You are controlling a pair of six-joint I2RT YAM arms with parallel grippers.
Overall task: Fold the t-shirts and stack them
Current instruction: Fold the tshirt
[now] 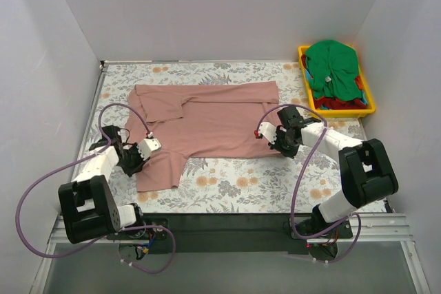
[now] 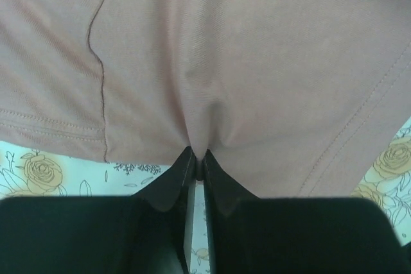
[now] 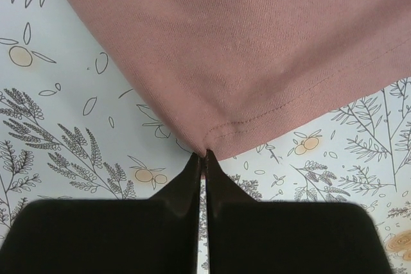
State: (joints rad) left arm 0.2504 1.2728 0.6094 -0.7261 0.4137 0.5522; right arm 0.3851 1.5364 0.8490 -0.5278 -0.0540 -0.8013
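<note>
Dusty pink soft-cloth t-shirt (image 1: 207, 118) lies spread flat mid-table on the floral-patterned table cover (image 1: 241, 184), seen from above. Left gripper (image 1: 141, 160) sits at its near-left edge and right gripper (image 1: 274, 141) at its near-right hem corner. A bright green t-shirt (image 1: 331, 63) waits in the yellow plastic bin (image 1: 344, 113).

Left wrist now: black fingers (image 2: 170, 187) pinched tight on a pucker of pink fabric, a good bite.

Right wrist: fingers (image 3: 183, 187) nipped on the very hem corner, a thin hold.

My read: lift both together, level, and carry the near edge away evenly, or that corner may slip.
</note>
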